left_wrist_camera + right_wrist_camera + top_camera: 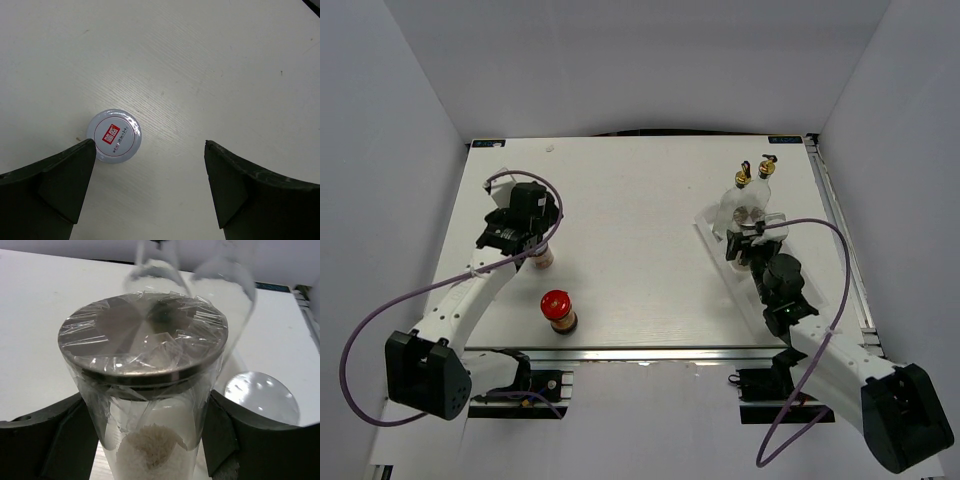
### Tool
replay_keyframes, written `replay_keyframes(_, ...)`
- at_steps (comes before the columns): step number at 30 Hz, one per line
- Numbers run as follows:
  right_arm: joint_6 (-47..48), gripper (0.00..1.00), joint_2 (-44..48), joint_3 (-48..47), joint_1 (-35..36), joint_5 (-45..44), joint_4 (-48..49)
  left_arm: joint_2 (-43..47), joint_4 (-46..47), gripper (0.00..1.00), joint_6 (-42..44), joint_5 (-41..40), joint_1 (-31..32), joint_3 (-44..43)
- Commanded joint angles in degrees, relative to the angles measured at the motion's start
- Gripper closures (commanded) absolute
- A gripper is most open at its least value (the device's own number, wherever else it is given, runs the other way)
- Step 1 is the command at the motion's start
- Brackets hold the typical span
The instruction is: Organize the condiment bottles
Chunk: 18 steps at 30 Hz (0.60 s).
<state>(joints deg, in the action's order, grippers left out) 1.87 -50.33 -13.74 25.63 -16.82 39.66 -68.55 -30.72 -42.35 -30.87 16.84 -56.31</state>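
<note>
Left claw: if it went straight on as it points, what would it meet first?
Probably the white-lidded jar: it sits off-centre below the open left claw, by the inner edge of one finger, so that finger may clip its lid before reaching the table. Depth is unclear.

Bright, even light with soft shadows; glare on the wrapped shaker [145, 335], glass bottles [220, 285] behind blurred.

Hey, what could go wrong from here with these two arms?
1. The white-lidded jar sits off-centre, beside one finger of the open left tool; closing may shove or tip it.
2. The right tool clamps a film-wrapped shaker, which may slip, and the glass bottles close behind could be bumped.
</note>
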Motion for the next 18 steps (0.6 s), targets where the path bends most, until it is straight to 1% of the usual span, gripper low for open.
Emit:
replay_keyframes(1, 0.07, 0.8, -2.3, 0.64, -2.16, -5.59, 9.72, 3.69, 2.95, 0.02, 0.69, -1.82, 0.03, 0.68)
replay_keyframes(3, -0.55, 0.79, -4.24, 1.43, -2.95, -6.21, 13.49, 4.22, 2.77, 0.02, 0.51, -3.49, -0.05, 1.55)
replay_keyframes(6, -0.82, 0.76, -8.81, 3.1, -3.13, -4.81, 18.42, 5.53, 3.74, 0.02, 0.42, -3.93, -0.14, 3.13)
replay_keyframes(7, -0.47, 0.74, -11.26, 3.89, -3.13, -4.11, 24.0, 5.88, 4.0, 0.02, 0.42, -3.84, -0.14, 3.4)
replay_keyframes(8, -0.38, 0.73, -12.59, 4.94, -3.13, -3.49, 26.41, 5.98, 4.09, 0.02, 0.69, -3.84, -0.14, 3.49)
replay_keyframes(10, -1.43, 0.72, -15.66, 4.69, -3.13, -4.01, 28.71, 5.98, 3.83, 0.02, 0.69, -4.02, -0.14, 3.58)
replay_keyframes(12, -1.43, 0.62, -17.34, 4.25, -3.13, -4.36, 29.16, 6.06, 3.74, 0.02, 0.69, -4.19, -0.05, 3.67)
replay_keyframes(13, -2.3, 0.54, -18.31, 4.16, -3.13, -4.1, 29.16, 6.06, 3.82, 0.02, 0.69, -4.2, -0.05, 3.93)
replay_keyframes(14, -3.09, 0.39, -18.49, 4.33, -3.13, -3.66, 29.33, 6.24, 3.91, 0.02, 0.69, -4.11, -0.14, 4.02)
replay_keyframes(15, -3.27, 0.31, -18.49, 4.59, -3.21, -3.66, 29.51, 6.24, 4.0, 0.02, 0.6, -4.19, -0.14, 4.19)
replay_keyframes(17, -3.8, 0.21, -17.09, 5.03, -3.13, -3.57, 29.34, 6.24, 4.0, 0.02, 0.6, -4.2, -0.14, 4.11)
replay_keyframes(18, -3.8, 0.19, -16.56, 5.38, -3.13, -3.48, 29.07, 6.24, 4.0, 0.02, 0.6, -4.11, -0.14, 4.11)
